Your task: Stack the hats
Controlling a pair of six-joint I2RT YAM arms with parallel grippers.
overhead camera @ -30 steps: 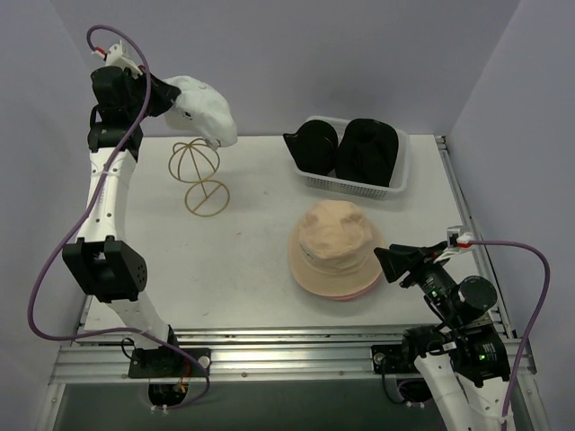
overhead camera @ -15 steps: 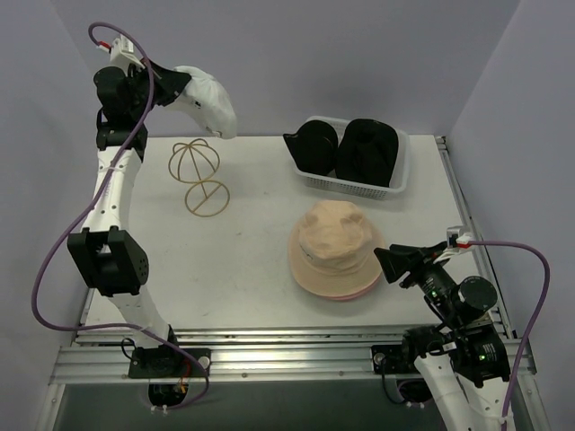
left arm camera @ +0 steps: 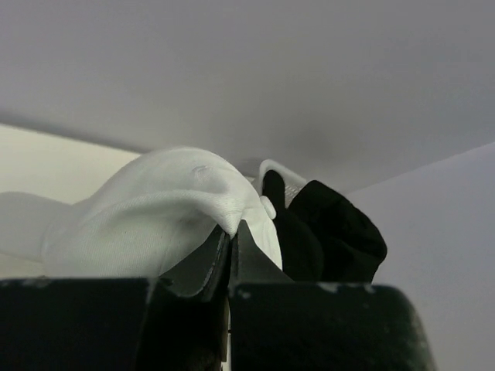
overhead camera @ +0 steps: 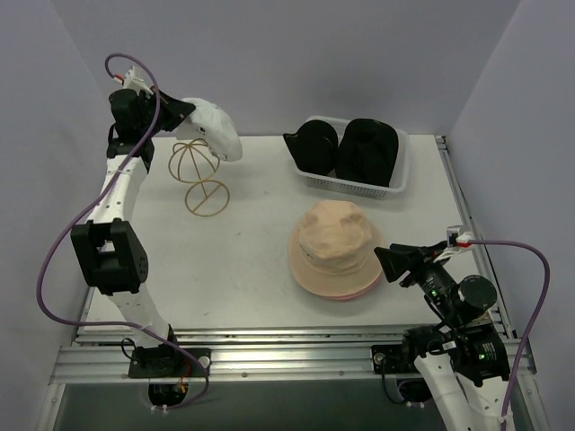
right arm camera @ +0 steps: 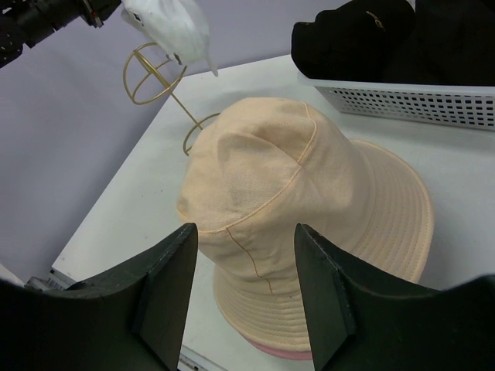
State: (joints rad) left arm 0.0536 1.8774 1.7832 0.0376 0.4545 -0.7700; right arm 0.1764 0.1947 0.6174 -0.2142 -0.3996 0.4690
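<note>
- Left gripper (overhead camera: 190, 115): raised high above the far-left part of the table, jaws closed on a fold of the white fabric cap (overhead camera: 217, 127); in the left wrist view the two dark fingers (left arm camera: 203, 267) meet with the cloth pinched between them
- White fabric cap: held clear of the table, hanging from the left gripper just above and slightly right of the gold wire dome-shaped frame (overhead camera: 196, 162); whether cap and frame touch cannot be told
- Gold wire dome-shaped frame: upright on its round wire base, on the far-left part of the white table (overhead camera: 243, 269)
- Right gripper (overhead camera: 384, 262): over the near-right part of the table, jaws apart with nothing between them; the height of the fingertips relative to the brim of the tan fabric bucket hat (overhead camera: 334, 241), and contact with the brim, cannot be told
- Tan fabric bucket hat: crown up, right of the table's centre, resting on top of a pink fabric hat (overhead camera: 349, 294), of which only a thin edge of brim shows along the near side
- White plastic mesh basket (overhead camera: 356, 187): at the far-right part of the table, beyond the tan hat and apart from it
- Two black fabric hats (overhead camera: 367, 148): lying side by side inside the basket, rising above its rim
</note>
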